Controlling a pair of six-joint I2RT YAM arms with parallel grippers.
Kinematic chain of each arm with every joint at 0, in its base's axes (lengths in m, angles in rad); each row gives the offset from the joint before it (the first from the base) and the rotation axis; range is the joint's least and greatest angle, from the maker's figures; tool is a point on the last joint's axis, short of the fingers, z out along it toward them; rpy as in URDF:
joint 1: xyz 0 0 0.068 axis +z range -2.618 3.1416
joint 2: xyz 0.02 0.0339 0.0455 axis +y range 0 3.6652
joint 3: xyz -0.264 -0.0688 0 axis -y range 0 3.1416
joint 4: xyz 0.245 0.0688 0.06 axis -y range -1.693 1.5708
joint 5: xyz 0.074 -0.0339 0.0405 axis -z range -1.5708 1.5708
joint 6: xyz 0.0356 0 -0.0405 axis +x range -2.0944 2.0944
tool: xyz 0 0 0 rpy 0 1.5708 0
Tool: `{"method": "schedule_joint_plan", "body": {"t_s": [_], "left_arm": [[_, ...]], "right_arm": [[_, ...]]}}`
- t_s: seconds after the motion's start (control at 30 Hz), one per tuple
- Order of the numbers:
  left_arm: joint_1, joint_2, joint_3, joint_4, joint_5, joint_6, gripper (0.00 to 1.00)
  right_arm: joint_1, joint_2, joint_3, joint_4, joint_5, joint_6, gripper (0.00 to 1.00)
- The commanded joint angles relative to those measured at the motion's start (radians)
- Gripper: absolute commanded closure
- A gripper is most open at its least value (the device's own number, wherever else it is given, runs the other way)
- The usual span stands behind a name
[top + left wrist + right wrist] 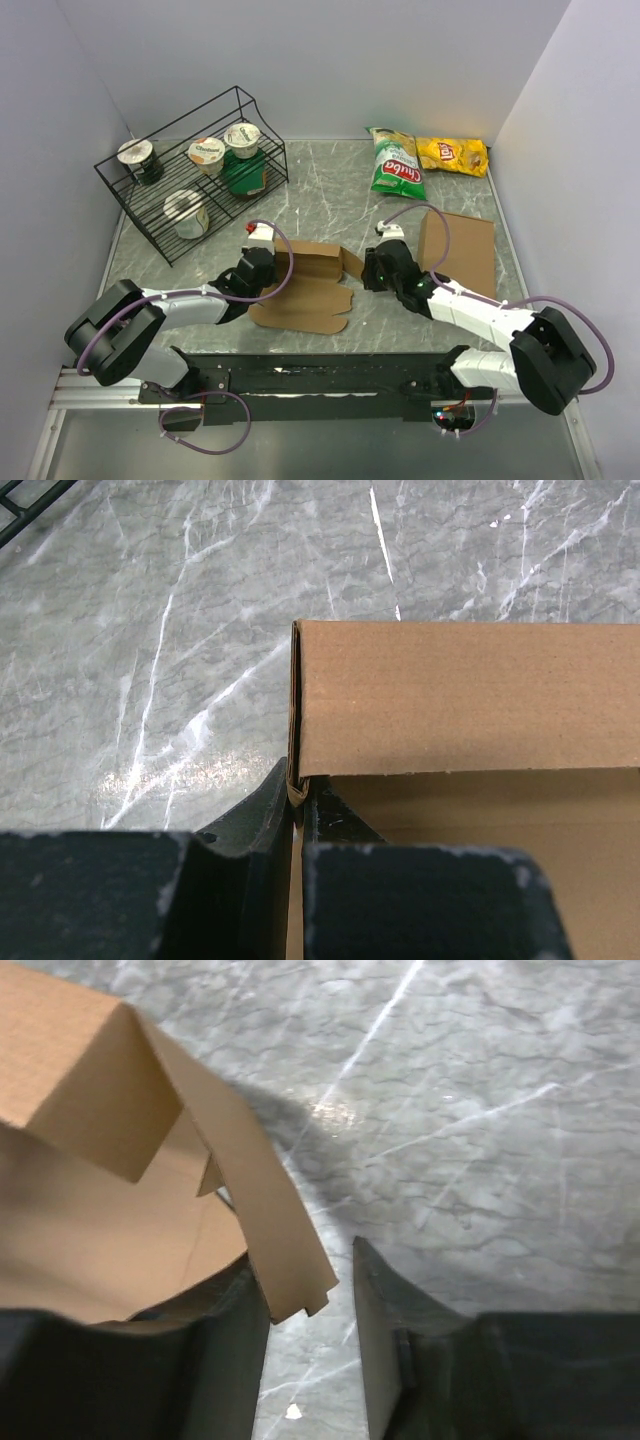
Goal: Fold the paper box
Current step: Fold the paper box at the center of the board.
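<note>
Pinching tight with the left gripper [297,800] on the doubled-up left wall of the box [305,290], lying mid-table toward the near edge between the two arms, long axis running left to right, open side up. Only partway there by the look of it: far wall and left end stood up, near panel with its notched tabs flat on the table [330,190], closing and tucking all left to do. Over on the right, straddling the raised, leaning end flap [250,1180] with the right gripper [308,1265], jaws a quarter open, card against one side, gap on the other, not clamped yet.
</note>
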Motion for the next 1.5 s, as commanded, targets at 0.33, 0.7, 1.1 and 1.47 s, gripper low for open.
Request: {"method": "schedule_joint_plan", "body": {"t_s": [0.33,0.7,1.1,1.47], "left_arm": [[-0.010,-0.010,-0.001,0.008,0.030,0.000,0.99],[-0.005,-0.012,0.002,-0.006,0.013,-0.017,0.99],[0.071,0.002,0.038,-0.044,0.115,0.004,0.99],[0.076,0.001,0.035,-0.042,0.127,0.007,0.99]], "right_arm": [[0.035,0.198,0.248,-0.133,0.216,0.169,0.96],[0.066,0.251,0.346,-0.213,0.300,0.254,0.75],[-0.011,-0.161,0.239,-0.138,0.092,-0.073,0.18],[-0.270,0.307,0.406,-0.028,-0.263,-0.226,0.31]]}}
